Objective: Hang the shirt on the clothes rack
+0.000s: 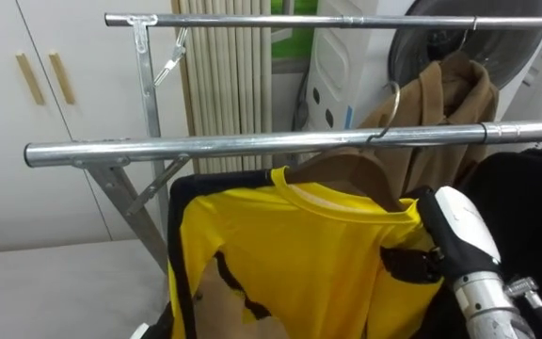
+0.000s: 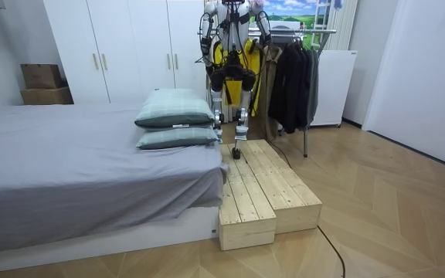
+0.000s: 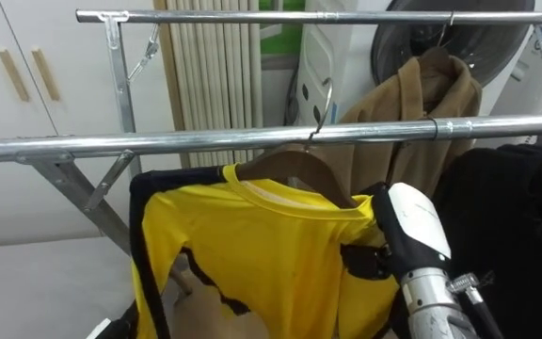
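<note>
A yellow shirt (image 1: 299,264) with black trim hangs on a wooden hanger (image 1: 346,169). The hanger's hook (image 1: 390,113) stands up above the near rail (image 1: 205,146) of the metal rack. My right hand (image 1: 459,226) is at the shirt's right shoulder. Its thumb lies across the yellow cloth and its fingers go behind the shoulder, pinching it. In the room view I stand on a wooden platform (image 2: 261,193) facing the rack, both arms raised. My left arm (image 2: 205,31) reaches toward the shirt, and its hand is too small to read.
A brown coat (image 1: 450,104) hangs from the far rail (image 1: 299,20), and black clothes (image 1: 525,198) hang at the right of the near rail. White wardrobe doors (image 1: 45,75) stand to the left. A grey bed (image 2: 68,162) lies beside the platform.
</note>
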Robot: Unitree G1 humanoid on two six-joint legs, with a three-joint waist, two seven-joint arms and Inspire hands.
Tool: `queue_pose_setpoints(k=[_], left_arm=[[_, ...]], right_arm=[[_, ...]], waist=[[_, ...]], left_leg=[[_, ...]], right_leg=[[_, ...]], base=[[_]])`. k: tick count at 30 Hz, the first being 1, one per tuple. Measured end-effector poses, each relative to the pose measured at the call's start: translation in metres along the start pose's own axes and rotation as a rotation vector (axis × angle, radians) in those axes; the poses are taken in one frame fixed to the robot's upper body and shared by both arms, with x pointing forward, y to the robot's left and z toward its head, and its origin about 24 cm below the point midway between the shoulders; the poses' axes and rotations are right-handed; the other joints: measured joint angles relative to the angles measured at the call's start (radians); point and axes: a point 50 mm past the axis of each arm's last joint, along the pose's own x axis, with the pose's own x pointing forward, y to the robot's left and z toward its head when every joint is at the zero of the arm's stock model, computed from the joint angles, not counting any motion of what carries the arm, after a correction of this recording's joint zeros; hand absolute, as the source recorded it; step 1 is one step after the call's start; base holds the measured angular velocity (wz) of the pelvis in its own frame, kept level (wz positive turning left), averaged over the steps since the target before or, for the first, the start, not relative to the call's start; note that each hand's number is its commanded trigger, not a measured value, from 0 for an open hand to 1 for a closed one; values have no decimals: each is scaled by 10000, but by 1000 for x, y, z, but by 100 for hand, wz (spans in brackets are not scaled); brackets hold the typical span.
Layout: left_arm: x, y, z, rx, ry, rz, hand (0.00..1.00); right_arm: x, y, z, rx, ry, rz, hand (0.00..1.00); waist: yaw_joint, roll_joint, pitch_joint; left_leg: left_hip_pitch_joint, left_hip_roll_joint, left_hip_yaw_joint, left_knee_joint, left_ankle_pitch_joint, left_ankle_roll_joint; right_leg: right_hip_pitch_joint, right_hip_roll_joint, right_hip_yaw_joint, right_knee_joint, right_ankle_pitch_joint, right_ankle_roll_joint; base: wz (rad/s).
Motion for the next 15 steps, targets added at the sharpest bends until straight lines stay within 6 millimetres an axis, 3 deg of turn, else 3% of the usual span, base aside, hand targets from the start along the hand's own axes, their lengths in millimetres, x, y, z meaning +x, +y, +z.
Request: queue_pose_setpoints(k=[10,15], left_arm=[[0,0,1,256,3,-78,0],[0,0,15,605,-497,-148,0]], right_arm=[[1,-2,-1,-79,27,158,100],[2,-2,1,-54,159,897,100]], waist=[[13,1,-4],[25,-12,-5]], left_leg=[[-42,0,0,7,0,0],[-30,0,2,3,1,-1]], right_leg=[[-30,0,-1,10,4,4],[-41,4,5,1,8,-3]], base=[[0],[0]])
